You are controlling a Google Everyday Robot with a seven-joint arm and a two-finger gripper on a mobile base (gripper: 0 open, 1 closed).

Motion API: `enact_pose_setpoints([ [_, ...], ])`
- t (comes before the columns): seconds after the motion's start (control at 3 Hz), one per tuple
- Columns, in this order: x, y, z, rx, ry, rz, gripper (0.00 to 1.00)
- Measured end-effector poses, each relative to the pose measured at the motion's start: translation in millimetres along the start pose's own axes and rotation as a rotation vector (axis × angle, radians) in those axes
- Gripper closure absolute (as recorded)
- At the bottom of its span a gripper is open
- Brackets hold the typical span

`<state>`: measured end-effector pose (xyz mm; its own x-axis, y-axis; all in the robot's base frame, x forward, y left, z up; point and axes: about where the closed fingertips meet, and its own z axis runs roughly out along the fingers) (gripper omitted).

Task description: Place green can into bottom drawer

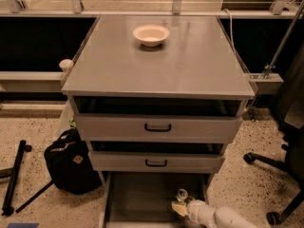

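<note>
Now, drawers: three, grey, all pulled open; top drawer (157, 127) and middle drawer (156, 162) each carry one black loop handle.
Bottom drawer (137, 198): wide shallow tray, flat plain floor.
Green can (181, 194): one, silver top showing, inside the bottom drawer at its right front.
Gripper (179, 207): one, on a white rounded arm, just in front of the can; whether it clasps the can, I cannot tell.
Bowl (151, 34): one, pale, round, on the smooth grey tabletop (161, 70).
Room: speckled floor (28, 132), one black bag (71, 160) left, one office chair (285, 170) right.
</note>
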<state>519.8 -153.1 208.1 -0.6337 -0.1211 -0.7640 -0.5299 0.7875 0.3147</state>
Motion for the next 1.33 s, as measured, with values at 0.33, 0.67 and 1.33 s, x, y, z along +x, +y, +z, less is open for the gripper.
enact_pose_setpoints([
  [0.33,0.0,0.1,0.0,0.0,0.0,0.0,0.35],
  [0.67,0.0,0.1,0.1,0.0,0.0,0.0,0.12],
  [1.33,0.0,0.2,0.2,0.0,0.0,0.0,0.0],
])
